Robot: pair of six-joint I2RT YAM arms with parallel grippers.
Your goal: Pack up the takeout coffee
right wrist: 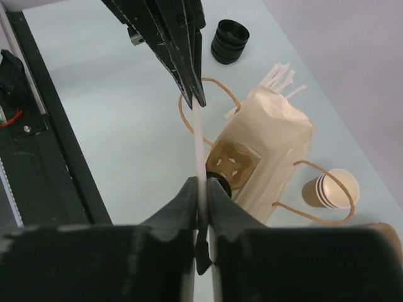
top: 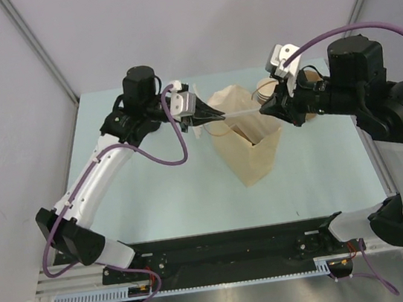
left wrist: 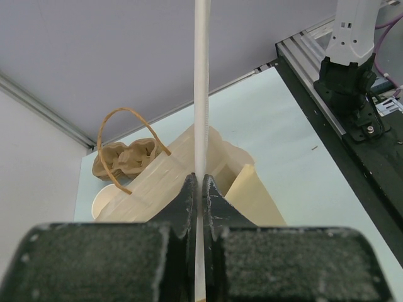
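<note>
Closest in, right jaws pinching one end of a thin white straw (right wrist: 200, 141), left jaws pinching the other end, the straw held between them over the open mouth of the brown paper bag (top: 251, 159) standing mid-worktop (top: 155, 195). Takeout coffee (right wrist: 218, 178) hard to make out: only a dark round edge inside the bag mouth, under a kraft flap (right wrist: 234, 163). Stack of black lids (right wrist: 230, 41) well left of the bag, stacked paper cups (right wrist: 330, 189) on its far right.
</note>
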